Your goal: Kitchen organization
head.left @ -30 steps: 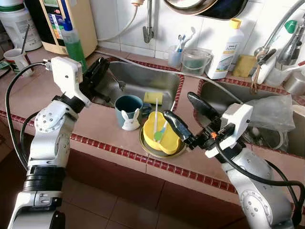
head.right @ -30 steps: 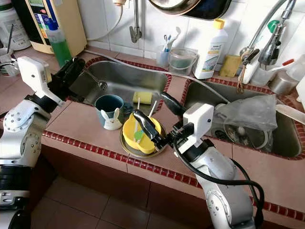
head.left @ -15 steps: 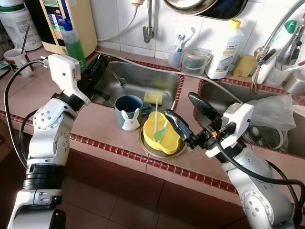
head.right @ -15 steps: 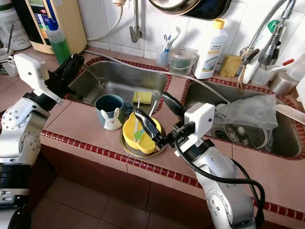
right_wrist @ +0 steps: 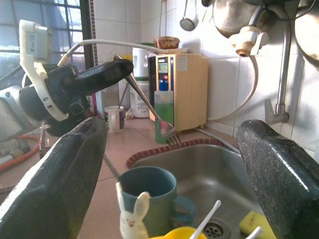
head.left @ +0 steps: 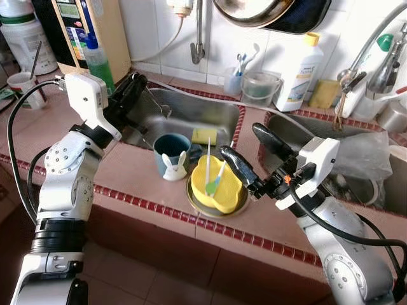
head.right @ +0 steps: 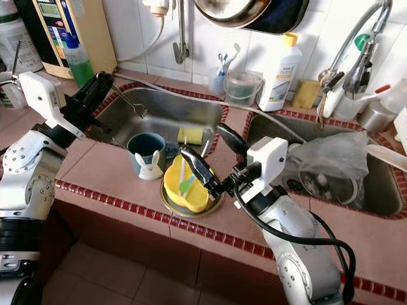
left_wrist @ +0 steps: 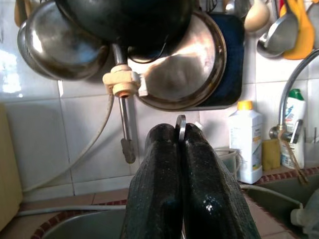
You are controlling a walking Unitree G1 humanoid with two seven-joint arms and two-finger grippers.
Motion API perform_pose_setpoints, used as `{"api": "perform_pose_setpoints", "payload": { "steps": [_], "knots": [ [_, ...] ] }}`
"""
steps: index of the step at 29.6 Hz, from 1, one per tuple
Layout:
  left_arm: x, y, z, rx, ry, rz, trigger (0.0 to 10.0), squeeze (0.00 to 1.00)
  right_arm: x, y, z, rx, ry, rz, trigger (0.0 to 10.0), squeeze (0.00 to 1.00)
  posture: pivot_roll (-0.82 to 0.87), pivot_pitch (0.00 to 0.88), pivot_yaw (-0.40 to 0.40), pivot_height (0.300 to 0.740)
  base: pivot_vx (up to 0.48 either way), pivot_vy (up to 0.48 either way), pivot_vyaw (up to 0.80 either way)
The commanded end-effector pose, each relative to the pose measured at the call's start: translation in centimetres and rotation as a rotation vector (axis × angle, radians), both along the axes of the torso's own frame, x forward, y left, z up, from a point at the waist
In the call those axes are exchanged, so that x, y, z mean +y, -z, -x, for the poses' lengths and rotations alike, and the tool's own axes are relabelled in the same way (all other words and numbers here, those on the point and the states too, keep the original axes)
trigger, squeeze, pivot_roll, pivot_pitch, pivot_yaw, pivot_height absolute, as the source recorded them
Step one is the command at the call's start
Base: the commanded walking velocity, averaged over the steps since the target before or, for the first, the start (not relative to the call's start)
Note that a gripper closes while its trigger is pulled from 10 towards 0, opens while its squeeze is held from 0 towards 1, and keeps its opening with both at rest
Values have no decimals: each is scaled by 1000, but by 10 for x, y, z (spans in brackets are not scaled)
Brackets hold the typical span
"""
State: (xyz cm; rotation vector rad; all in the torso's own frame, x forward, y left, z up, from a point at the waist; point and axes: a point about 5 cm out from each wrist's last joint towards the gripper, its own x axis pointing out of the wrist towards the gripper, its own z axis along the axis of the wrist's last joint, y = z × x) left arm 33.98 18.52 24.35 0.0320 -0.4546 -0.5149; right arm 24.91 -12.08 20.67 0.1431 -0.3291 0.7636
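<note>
The left-hand steel sink (head.left: 203, 111) was the anchor of it all, sunk into the pink-tiled counter (head.left: 127, 168) with its red-tile edging. Just beside the sink's front rim stood the teal mug (head.left: 170, 143) with a white rabbit figure on its front, and touching it on the side away from the left arm lay the yellow bowl (head.left: 217, 189) on a metal plate (head.right: 191, 208), two white sticks and a small green spoon (head.left: 212, 183) leaning out of the bowl. A yellow sponge (head.left: 204, 135) lay at the sink's front edge, behind mug and bowl. Over the sink's near-left corner hovered the left gripper (head.left: 131, 95), its black fingers (left_wrist: 164, 189) clenched tight on the handle of a fork (head.right: 131, 103), the tines pointing out above the basin; the left wrist view showed the metal handle pinched between the two pads. On the sink's other side, over the strip of counter between the two basins, the right gripper (head.left: 253, 156) hung with its fingers (right_wrist: 55, 179) spread wide and nothing between them, one finger just beside the bowl's rim. Behind the sink, against the tiled wall, stood a white detergent bottle (head.left: 301, 74) with a yellow cap and a clear plastic tub (head.left: 259, 87).
</note>
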Motion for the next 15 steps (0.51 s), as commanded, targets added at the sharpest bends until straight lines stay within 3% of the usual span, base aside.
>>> {"api": "perform_pose_setpoints", "payload": {
  "steps": [1, 8, 15],
  "knots": [
    [-1, -3, -1, -6, 2, 1, 10000, 0, 1, -8, 2, -31, -10, 0, 10000, 0, -92, 33, 9, 740, 341, 0, 0],
    [-1, -3, 0, -6, 2, 4, 10000, 0, 0, -8, 2, -27, -12, 3, 10000, 0, -91, 35, 8, 740, 335, 0, 0],
    [1, -2, 0, -4, -6, 13, 10000, 0, 1, -6, 2, -20, -13, 10, 10000, 0, -91, 43, 8, 740, 0, 0, 0]
  ]
}}
